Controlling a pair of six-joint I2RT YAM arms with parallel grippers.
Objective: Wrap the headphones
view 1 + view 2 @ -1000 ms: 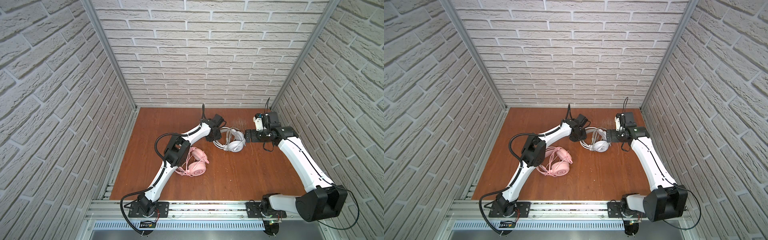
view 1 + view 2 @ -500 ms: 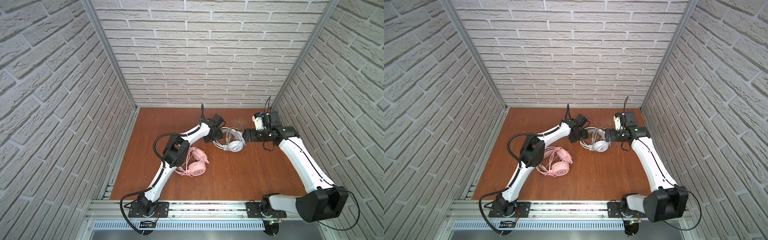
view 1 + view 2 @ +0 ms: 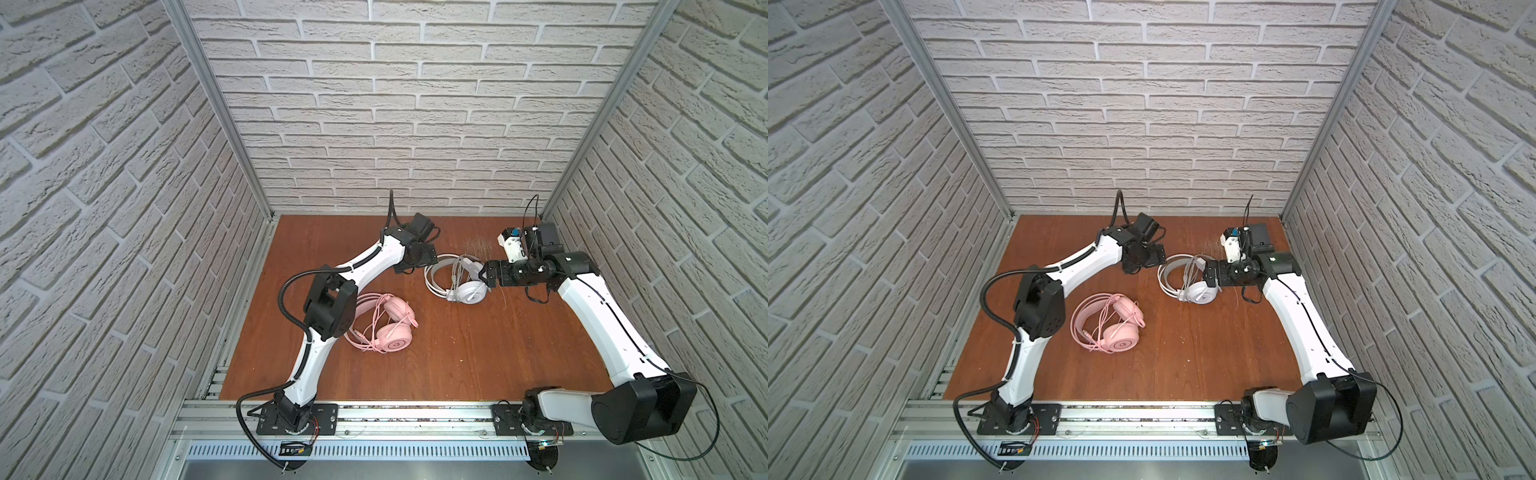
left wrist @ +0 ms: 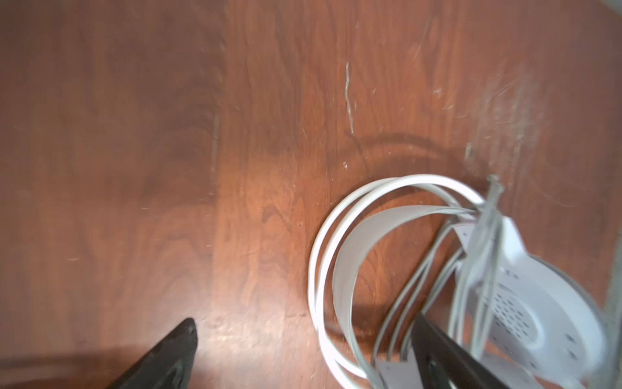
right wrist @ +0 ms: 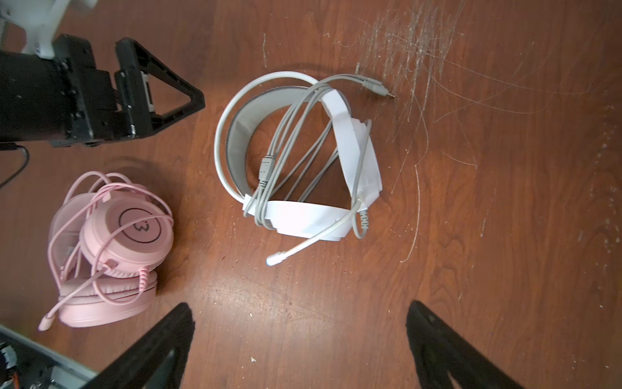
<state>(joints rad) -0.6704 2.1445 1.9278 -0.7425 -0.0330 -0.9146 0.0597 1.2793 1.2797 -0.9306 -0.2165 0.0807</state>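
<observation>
Headphones, white (image 5: 303,161) and pink (image 5: 111,246), lie cord-wrapped on the bench (image 3: 457,353); left tool (image 4: 303,353) and right tool (image 5: 299,343) both gape, empty.

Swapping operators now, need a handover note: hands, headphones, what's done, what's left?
Left hand: open, holding nothing, beside the band of the white headphones.
Right hand: open, holding nothing, at the cup side of the white pair.
White headphones: on the table toward the back, grey cord looped over band and cups, plug end lying loose on the wood.
Pink headphones: nearer the front, by the left arm, cord coiled around them.
Done: both cords look wound.
Left: possibly tucking the white pair's loose plug; otherwise pull both arms back.
</observation>
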